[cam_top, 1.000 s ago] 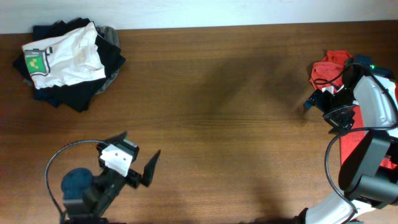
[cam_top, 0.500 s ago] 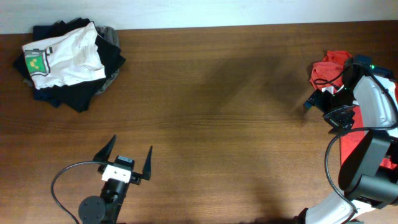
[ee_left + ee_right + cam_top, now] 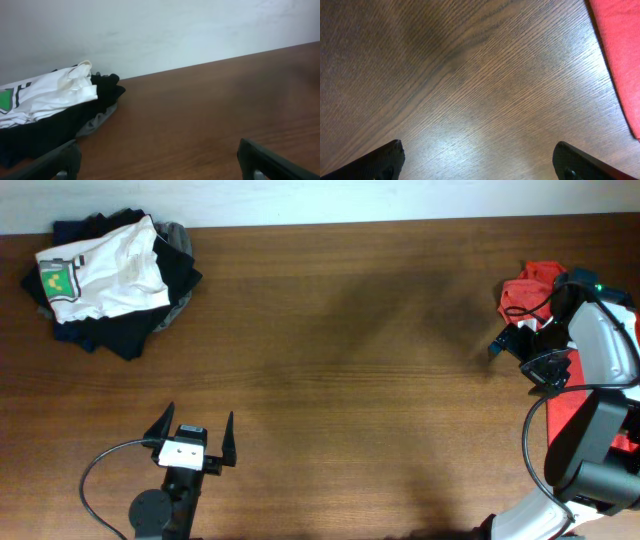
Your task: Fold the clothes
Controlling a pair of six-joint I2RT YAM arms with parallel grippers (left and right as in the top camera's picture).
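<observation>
At front, left tool (image 3: 199, 413) (straighter)

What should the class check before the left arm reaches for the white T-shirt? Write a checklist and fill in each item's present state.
1. Left gripper open and empty: ok.
2. White T-shirt in view, on top of the dark pile: ok.
3. Nothing on the table between left gripper and white T-shirt: ok.
4. White T-shirt spread flat for folding: not ok, it lies bunched on the dark pile.
5. Right gripper open, nothing between its fingers: ok.
6. Red T-shirt out of the right gripper: ok, it lies off to one side.
</observation>
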